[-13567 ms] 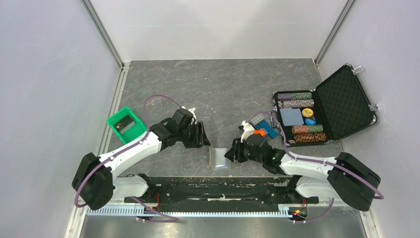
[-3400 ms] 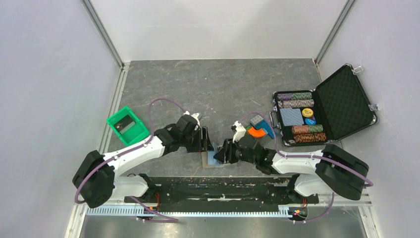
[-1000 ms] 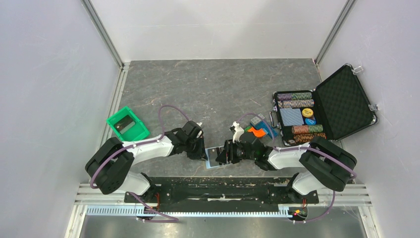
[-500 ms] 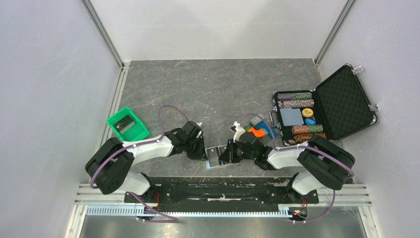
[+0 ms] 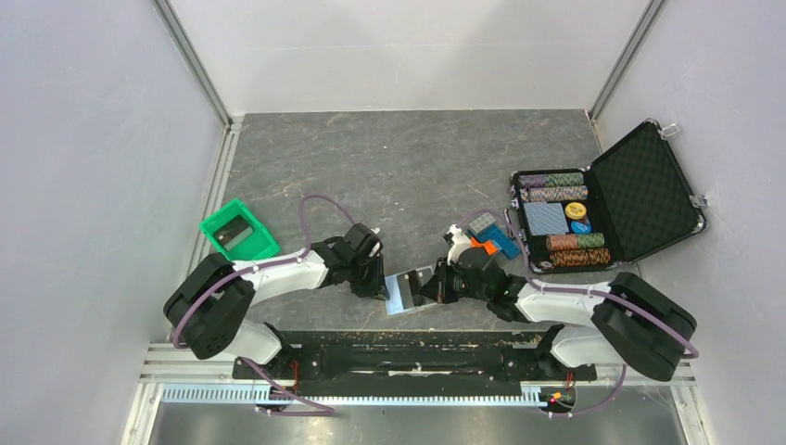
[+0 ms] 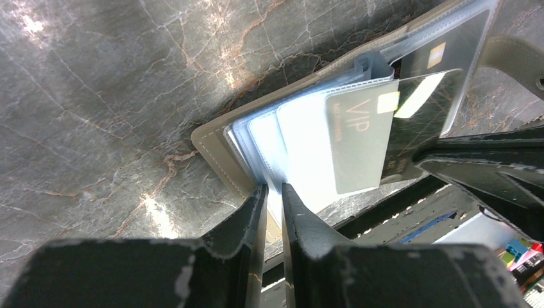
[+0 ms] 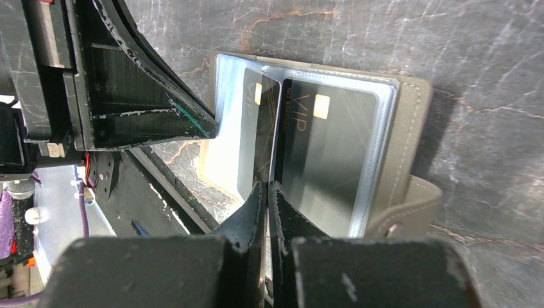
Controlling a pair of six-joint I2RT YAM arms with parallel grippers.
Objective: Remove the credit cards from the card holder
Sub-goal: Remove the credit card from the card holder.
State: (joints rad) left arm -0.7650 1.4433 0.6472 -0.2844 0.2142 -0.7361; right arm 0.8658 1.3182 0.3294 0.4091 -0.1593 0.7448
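Crouched low, facing each other — left fingers (image 6: 262, 196) pinch the card holder (image 6: 218, 151), right fingers (image 7: 260, 192) clamp a credit card (image 6: 359, 141); chip case (image 5: 640, 195) far right.

Left gripper (image 5: 382, 289) and right gripper (image 5: 420, 295) hem the card holder (image 5: 401, 297) — open table (image 5: 408, 167) beyond (green bin (image 5: 239, 234) leftward).

Both arms stretch low and inward from their bases, wrists facing each other, tips almost meeting. The left tool (image 5: 381, 282) pinches the card holder (image 5: 405, 295) at its edge. The right tool (image 5: 429, 287) is clamped tight on a credit card (image 6: 359, 147).
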